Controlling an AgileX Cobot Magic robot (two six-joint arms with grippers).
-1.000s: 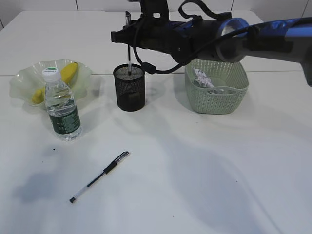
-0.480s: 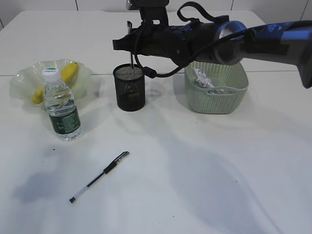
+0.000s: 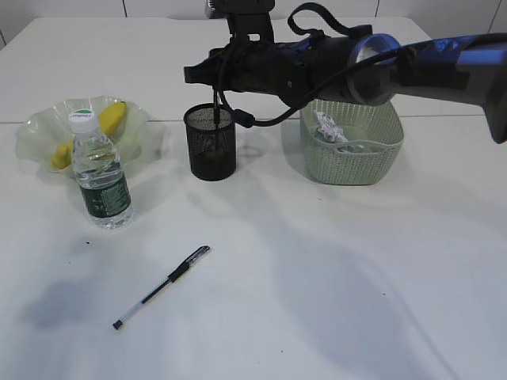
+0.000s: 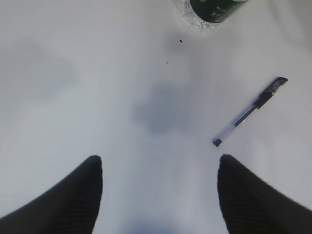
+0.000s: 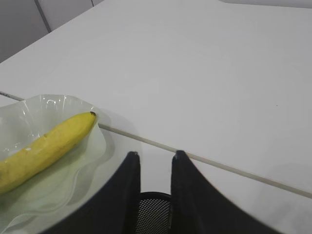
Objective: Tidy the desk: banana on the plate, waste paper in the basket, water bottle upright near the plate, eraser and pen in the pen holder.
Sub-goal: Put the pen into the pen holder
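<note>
My right gripper [image 3: 194, 74] hovers just above the black mesh pen holder [image 3: 211, 154]. Its jaws [image 5: 155, 155] are slightly apart with nothing between them. A thin pen [image 3: 216, 107] stands in the holder below it. The holder's rim also shows in the right wrist view [image 5: 153, 214]. A second pen [image 3: 162, 286] lies on the table in front. It shows in the left wrist view [image 4: 249, 112], ahead and right of my open, empty left gripper [image 4: 158, 163]. The banana [image 3: 113, 116] lies on the plate [image 3: 32, 134]. The water bottle [image 3: 99, 170] stands upright beside it. The eraser is not visible.
The green basket [image 3: 352, 146] with crumpled waste paper [image 3: 329, 127] stands right of the pen holder, under my right arm. The bottle's base [image 4: 214, 9] is at the top of the left wrist view.
The pen held upright in my right gripper has gone down into the pen holder. The jaws now stand apart and empty. The left arm has not moved.
</note>
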